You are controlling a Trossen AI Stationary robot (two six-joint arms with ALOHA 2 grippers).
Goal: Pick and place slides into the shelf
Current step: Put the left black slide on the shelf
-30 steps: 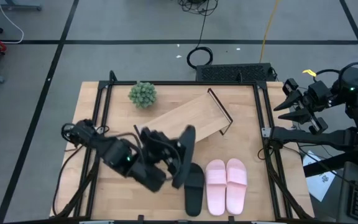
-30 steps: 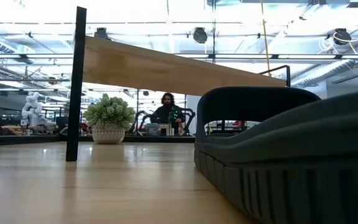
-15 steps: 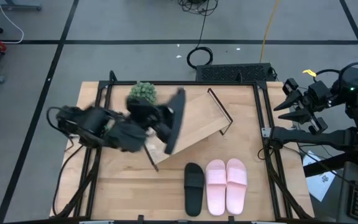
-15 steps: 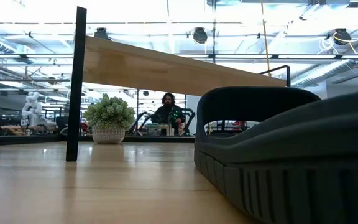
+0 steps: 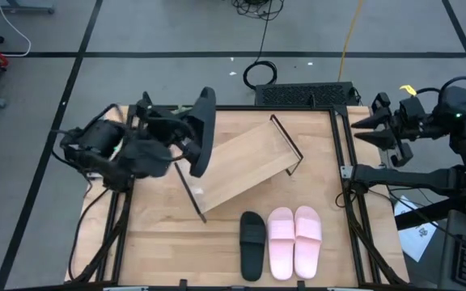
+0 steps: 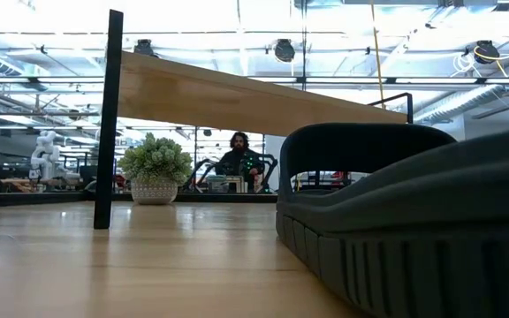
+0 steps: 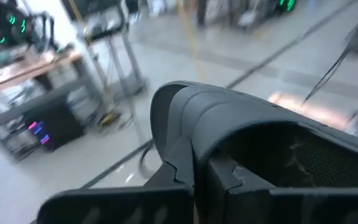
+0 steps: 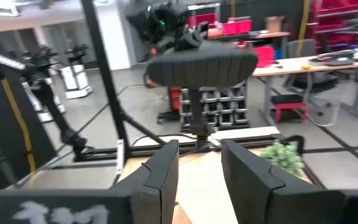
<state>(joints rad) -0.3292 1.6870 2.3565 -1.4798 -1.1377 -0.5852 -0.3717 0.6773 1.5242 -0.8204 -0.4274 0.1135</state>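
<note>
One matte black slide (image 5: 200, 131), wide strap, apparently clamped edgewise, left gripper (image 5: 178, 136)

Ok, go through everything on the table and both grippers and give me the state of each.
left gripper: shut on black slide, raised above the table
black slide: held on edge
second black slide: flat on table
pink slides: flat, side by side
shelf: upright, empty
right gripper: open, empty
plant: upright

A light-wood table (image 5: 156, 234) carries the angled shelf (image 5: 245, 166), one black slide (image 5: 252, 245), a pink pair of slides (image 5: 294, 241), and a small potted plant (image 6: 155, 168).
</note>
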